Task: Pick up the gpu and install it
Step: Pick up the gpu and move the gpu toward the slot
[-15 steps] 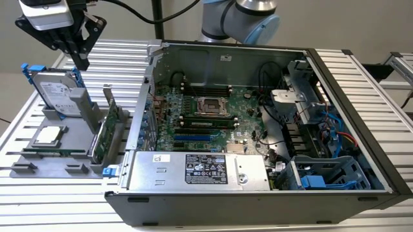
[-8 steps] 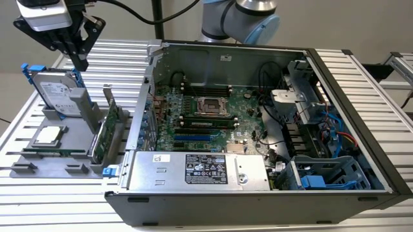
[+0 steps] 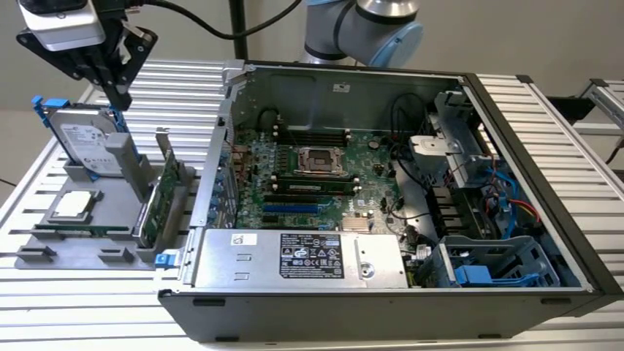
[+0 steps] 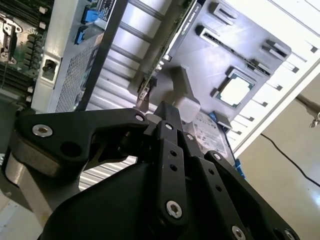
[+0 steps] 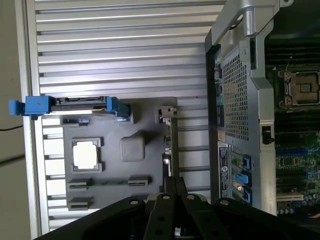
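On grey rack (image 3: 105,196), gpu (image 3: 166,191) below pincer (image 3: 118,99)

Cropped at the exterior view's top edge: robot arm (image 3: 366,25). Edge-on in the first wrist view, one end hidden behind gripper (image 5: 172,184): gpu (image 5: 168,145).

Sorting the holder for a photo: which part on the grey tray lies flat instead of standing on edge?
The square silver processor lies flat in its recess; the hard drive and the gpu stand on edge.
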Robot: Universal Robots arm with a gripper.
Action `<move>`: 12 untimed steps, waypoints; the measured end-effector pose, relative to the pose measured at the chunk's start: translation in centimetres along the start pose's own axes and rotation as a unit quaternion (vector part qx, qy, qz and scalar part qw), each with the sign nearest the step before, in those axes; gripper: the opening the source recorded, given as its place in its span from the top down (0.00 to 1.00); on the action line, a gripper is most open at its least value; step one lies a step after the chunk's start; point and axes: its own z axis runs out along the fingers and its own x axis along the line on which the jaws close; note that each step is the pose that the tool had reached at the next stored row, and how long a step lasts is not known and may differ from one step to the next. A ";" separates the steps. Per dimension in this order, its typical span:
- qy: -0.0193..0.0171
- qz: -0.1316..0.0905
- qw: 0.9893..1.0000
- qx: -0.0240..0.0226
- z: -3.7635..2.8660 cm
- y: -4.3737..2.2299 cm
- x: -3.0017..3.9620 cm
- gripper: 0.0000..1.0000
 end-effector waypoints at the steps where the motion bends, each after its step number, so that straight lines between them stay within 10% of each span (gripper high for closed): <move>1: 0.000 0.000 1.000 0.000 -0.01 -0.15 -0.01 1.00; 12: 0.000 0.000 1.000 0.000 -0.10 -2.12 -0.14 1.00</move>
